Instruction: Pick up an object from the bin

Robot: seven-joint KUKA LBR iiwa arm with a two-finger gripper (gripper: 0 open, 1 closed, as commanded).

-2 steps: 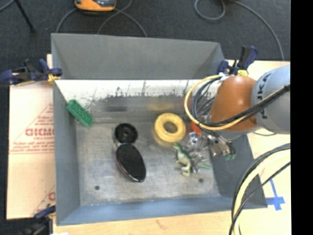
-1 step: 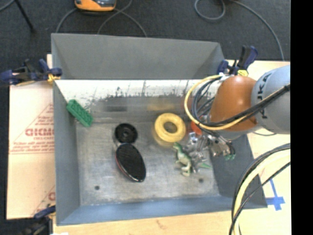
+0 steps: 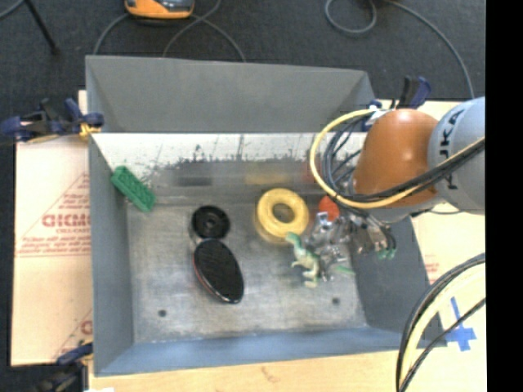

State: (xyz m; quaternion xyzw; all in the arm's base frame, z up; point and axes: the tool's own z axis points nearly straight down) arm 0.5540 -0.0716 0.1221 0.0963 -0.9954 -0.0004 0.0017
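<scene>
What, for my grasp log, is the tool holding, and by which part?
Cannot be told. The tool is low over a small pale green-and-white thing below the yellow ring; a grip is not clear.

We count one green block (image 3: 132, 188) at ten o'clock, one yellow ring (image 3: 283, 213), two black things, a disc (image 3: 210, 221) and an oval (image 3: 218, 271), and one pale scrap (image 3: 310, 274) at four o'clock.

The bin (image 3: 270, 305) is dull grey metal. Its floor is scratched and scuffed, with pale marks along the back wall. The black oval (image 3: 218, 271) near the middle is finely textured and mostly dull. The yellow ring (image 3: 268, 219) looks smooth and matt. The green block (image 3: 132, 188) looks like bumpy plastic. The arm's orange cover (image 3: 398, 152) is glossy.
</scene>
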